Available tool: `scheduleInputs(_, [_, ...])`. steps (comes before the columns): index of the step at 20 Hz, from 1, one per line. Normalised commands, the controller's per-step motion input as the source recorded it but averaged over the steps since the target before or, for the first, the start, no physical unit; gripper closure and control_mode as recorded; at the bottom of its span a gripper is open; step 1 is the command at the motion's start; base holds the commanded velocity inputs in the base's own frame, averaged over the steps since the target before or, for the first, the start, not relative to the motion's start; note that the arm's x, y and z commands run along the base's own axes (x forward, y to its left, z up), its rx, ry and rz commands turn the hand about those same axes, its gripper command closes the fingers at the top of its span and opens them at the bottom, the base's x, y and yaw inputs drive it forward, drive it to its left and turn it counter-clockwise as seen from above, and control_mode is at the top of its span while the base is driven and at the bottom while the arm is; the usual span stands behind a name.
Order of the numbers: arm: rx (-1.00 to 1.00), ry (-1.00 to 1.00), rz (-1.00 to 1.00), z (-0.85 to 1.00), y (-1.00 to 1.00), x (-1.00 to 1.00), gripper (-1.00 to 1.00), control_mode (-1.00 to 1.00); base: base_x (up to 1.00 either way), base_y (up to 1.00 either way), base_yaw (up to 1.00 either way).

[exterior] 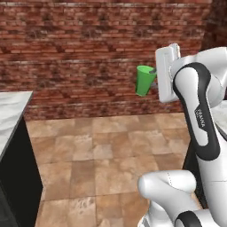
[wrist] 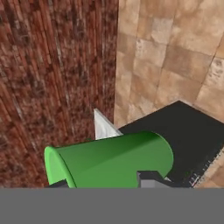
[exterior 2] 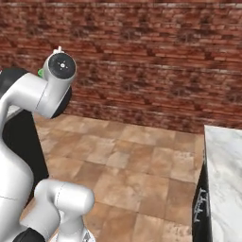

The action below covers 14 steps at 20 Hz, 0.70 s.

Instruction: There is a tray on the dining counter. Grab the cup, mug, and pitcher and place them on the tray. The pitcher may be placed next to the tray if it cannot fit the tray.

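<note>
Green cup held up high in front of a red brick wall.
The fingers (wrist: 107, 181) are clamped on the cup (exterior: 144, 80), above a brown tile floor (exterior: 102, 150), with a white marble bench (exterior 2: 224, 179) at the right.

Cup (exterior 2: 41, 73) mostly hidden behind arm

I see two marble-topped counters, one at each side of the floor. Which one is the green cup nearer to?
The right-hand counter: the cup, held up in the robot's hand, hangs toward that side, far across the tiled floor from the left counter.
</note>
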Motion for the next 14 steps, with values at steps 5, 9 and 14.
scheduleInputs(5, [0.00,0.00,0.00,0.00,0.00,0.00,1.00,1.00,1.00,-0.53,0.10])
scheduleInputs(9, [0.00,0.00,0.00,0.00,0.00,0.00,1.00,1.00,1.00,-0.50,0.11])
scheduleInputs(14, [0.00,0.00,0.00,0.00,0.00,0.00,1.00,1.00,1.00,-0.48,0.12])
